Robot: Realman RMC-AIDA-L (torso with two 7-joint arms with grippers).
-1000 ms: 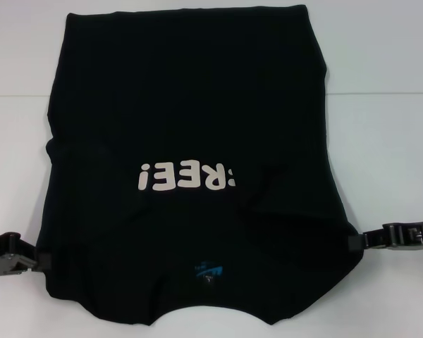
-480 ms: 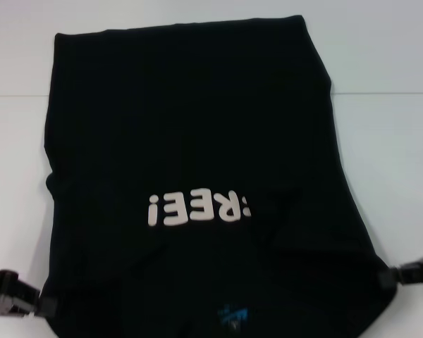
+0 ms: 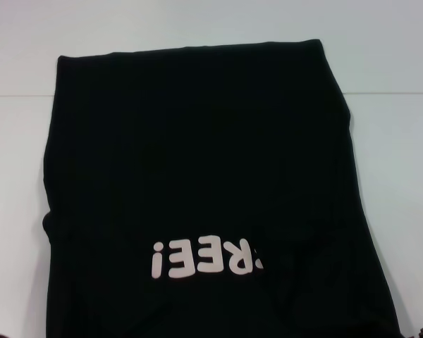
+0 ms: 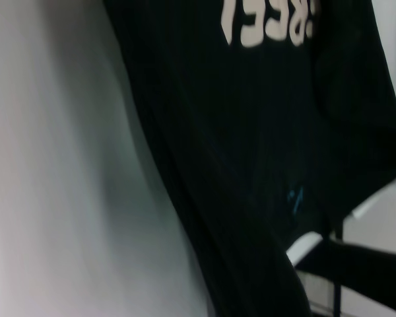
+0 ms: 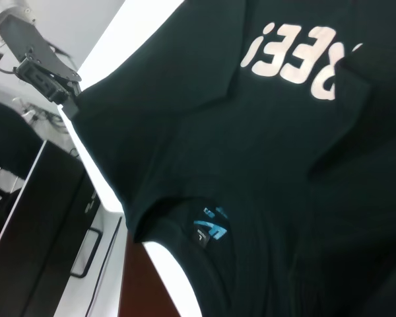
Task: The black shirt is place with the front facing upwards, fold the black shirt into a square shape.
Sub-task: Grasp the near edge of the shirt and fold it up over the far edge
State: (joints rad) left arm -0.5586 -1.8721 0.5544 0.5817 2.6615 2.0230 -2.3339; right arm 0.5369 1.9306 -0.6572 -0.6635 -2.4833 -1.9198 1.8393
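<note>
From the head view I see the black shirt (image 3: 197, 190) filling most of the frame on the white table (image 3: 395, 56), its white lettering (image 3: 208, 258) upside down at lower centre — neither gripper shows. Both wrist views reveal the blue neck label (image 5: 211, 224), and only the right one shows the left gripper (image 5: 43, 66) in the upper left, clamped on the shirt's edge. The right gripper is nearly closed, most likely on the shirt.
</note>
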